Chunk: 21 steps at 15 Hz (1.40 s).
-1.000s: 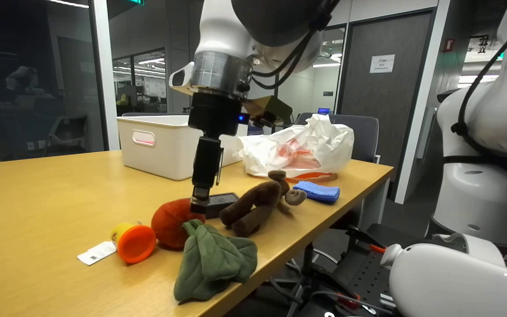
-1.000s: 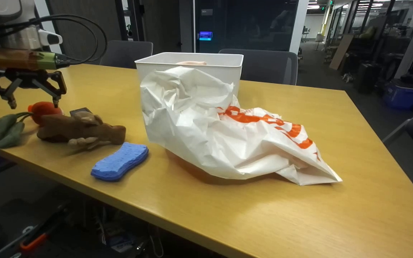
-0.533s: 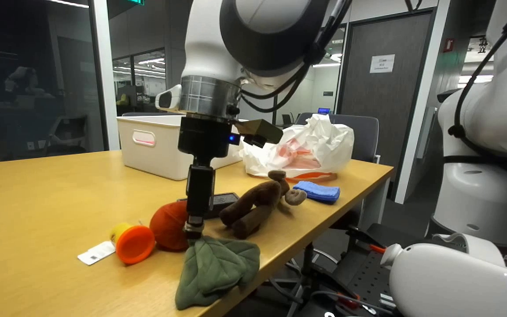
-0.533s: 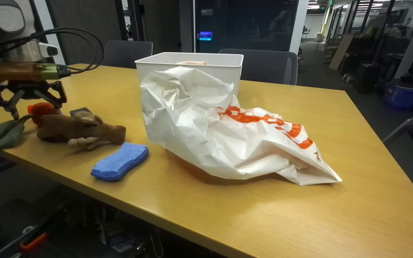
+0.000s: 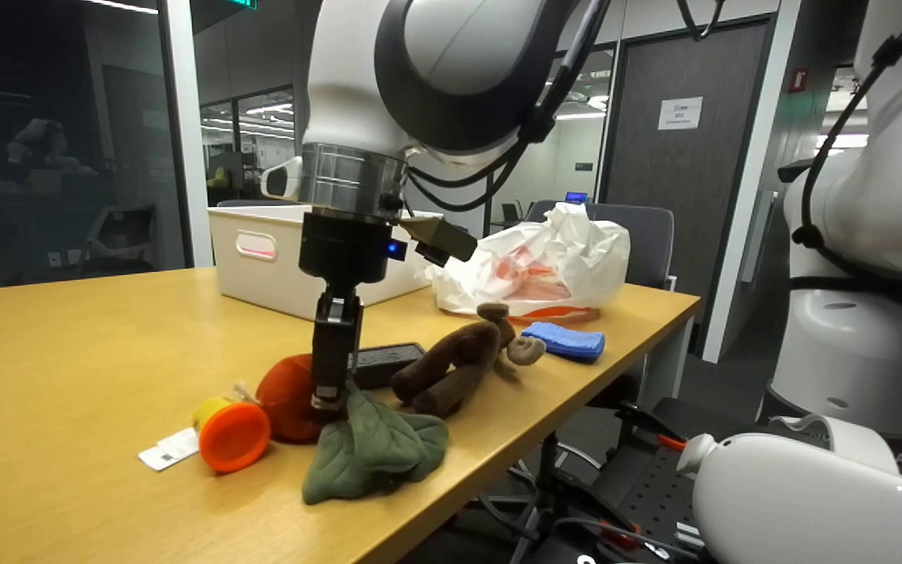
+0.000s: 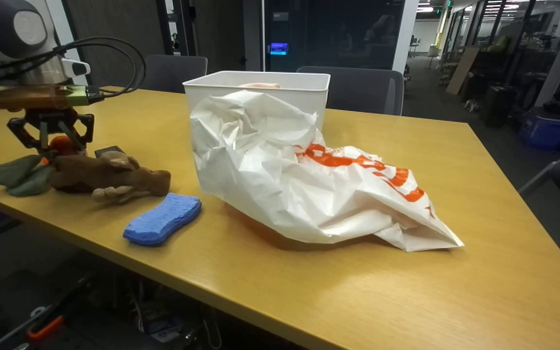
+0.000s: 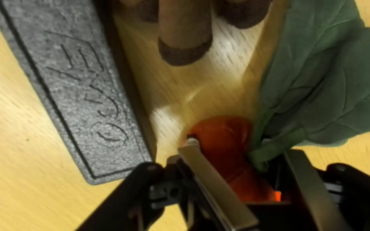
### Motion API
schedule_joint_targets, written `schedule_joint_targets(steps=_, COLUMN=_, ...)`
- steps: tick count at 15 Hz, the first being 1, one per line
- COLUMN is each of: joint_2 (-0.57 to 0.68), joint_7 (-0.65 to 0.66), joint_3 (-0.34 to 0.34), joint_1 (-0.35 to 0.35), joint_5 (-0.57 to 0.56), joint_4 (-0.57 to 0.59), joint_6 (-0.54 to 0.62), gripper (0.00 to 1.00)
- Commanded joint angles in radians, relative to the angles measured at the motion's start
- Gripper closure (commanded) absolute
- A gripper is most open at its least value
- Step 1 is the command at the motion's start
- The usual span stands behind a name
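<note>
In an ext. view, the tabletop (image 5: 106,352) has a big white box (image 5: 263,278) far left & a white bag (image 5: 529,266) far right. The claw (image 7: 229,141) is part closed, a finger on each side of the red toy (image 5: 286,398), near left; can't tell if it's got a firm hold. A yellow can (image 5: 233,435) is just left of the toy. Best: squeeze slow w/ the fat round part btwn the fingers, not just the green stalk (image 7: 278,145).
</note>
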Motion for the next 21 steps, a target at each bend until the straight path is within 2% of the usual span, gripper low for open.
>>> schedule_joint_targets(steps=1, joint_2=0.022, joint_7=0.045, joint_3=0.016, joint_1=-0.030, joint_5=-0.013, joint_4=0.023, joint_6=0.008, gripper=0.80)
schedule_joint_targets(steps=3, joint_2=-0.001, joint_7=0.065, joint_3=0.015, joint_1=-0.036, joint_5=-0.006, joint_4=0.027, joint_6=-0.014, gripper=0.94)
schedule_joint_targets(steps=4, joint_2=-0.037, joint_7=0.062, joint_3=0.013, joint_1=-0.040, joint_5=0.034, joint_4=0.027, joint_6=-0.034, gripper=0.97)
schedule_joint_targets(steps=5, joint_2=-0.064, joint_7=0.056, joint_3=0.011, joint_1=-0.045, joint_5=0.070, joint_4=0.027, joint_6=-0.049, gripper=0.94)
schedule_joint_targets(steps=7, joint_2=-0.154, joint_7=0.085, joint_3=-0.007, joint_1=-0.062, joint_5=0.119, joint_4=0.004, joint_6=-0.075, gripper=0.95)
schedule_joint_targets(steps=11, joint_2=-0.363, joint_7=0.243, joint_3=-0.044, joint_1=-0.111, joint_5=0.053, joint_4=-0.063, joint_6=-0.117, gripper=0.95)
schedule_joint_targets(steps=14, joint_2=-0.529, joint_7=0.299, joint_3=-0.096, joint_1=-0.167, joint_5=0.008, joint_4=-0.123, joint_6=-0.160, gripper=0.95)
schedule_joint_targets(steps=18, joint_2=-0.702, joint_7=0.353, joint_3=-0.163, joint_1=-0.272, joint_5=-0.061, joint_4=-0.196, joint_6=-0.188, gripper=0.95)
schedule_joint_targets(steps=21, joint_2=-0.767, joint_7=0.395, joint_3=-0.189, joint_1=-0.383, joint_5=-0.130, joint_4=-0.251, joint_6=-0.157, gripper=0.95)
